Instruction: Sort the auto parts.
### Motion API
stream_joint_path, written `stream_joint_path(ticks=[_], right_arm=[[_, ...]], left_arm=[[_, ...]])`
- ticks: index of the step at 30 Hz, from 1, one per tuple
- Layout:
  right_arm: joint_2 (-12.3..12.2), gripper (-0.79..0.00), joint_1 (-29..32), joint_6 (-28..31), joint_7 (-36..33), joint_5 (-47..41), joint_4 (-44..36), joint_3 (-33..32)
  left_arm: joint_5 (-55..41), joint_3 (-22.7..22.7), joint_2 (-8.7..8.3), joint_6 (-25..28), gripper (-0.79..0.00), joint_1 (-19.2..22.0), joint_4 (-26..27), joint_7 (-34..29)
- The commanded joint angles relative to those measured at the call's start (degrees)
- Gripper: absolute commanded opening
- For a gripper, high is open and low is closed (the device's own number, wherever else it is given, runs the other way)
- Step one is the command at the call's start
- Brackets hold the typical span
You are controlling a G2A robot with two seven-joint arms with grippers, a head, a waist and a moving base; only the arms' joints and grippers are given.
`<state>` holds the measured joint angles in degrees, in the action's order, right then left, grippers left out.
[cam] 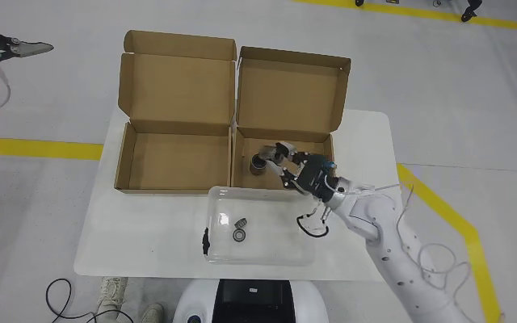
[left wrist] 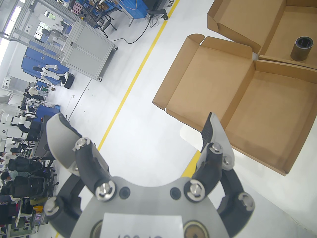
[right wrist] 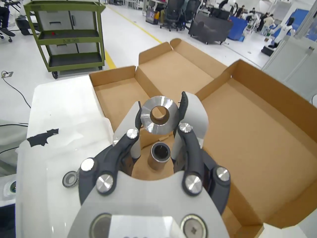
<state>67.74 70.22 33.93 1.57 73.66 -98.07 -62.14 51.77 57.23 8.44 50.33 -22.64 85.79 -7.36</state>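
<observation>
Clamped between the fingertips of my right gripper [right wrist: 160,108] is a bright steel bushing [right wrist: 159,118], its bore turned toward the wrist camera. The jaws are closed only as far as its rim, with the pads pressing on opposite sides. In the top view the bushing sits just right of the frame's centre, above the right cardboard box [cam: 319,139]. Directly beneath it a dark cylinder [right wrist: 160,158] stands upright in the same box, near the wall shared with the left cardboard box [cam: 174,157]. At lower centre of the top view lies a clear tray [cam: 216,195] holding two bearings [cam: 239,235].

What worries me is that the hold is on a smooth, slanted rim, so the bushing could slip out early. Letting go right here would drop it onto the standing cylinder, toppling it or bouncing the bushing against the box wall. Shifting sideways first seems wise.

My left gripper [left wrist: 135,120] hangs wide open, holding nothing, out past the edge of the table [cam: 367,145] over the shop floor [left wrist: 148,87]
</observation>
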Motion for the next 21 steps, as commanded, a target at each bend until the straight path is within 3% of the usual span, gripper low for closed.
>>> stream_joint_path(ticks=[1,21], right_arm=[[0.13,-0.785,-0.55,-0.51,-2.39,-0.99,1.34,0.33],[2.14,-0.785,-9.14,-6.78,-26.00,-8.04,14.37,5.83]], left_arm=[[0.00,0.00,0.00,0.00,0.000,0.00,0.00,0.00],[0.00,0.00,0.00,0.00,0.000,0.00,0.00,0.00]])
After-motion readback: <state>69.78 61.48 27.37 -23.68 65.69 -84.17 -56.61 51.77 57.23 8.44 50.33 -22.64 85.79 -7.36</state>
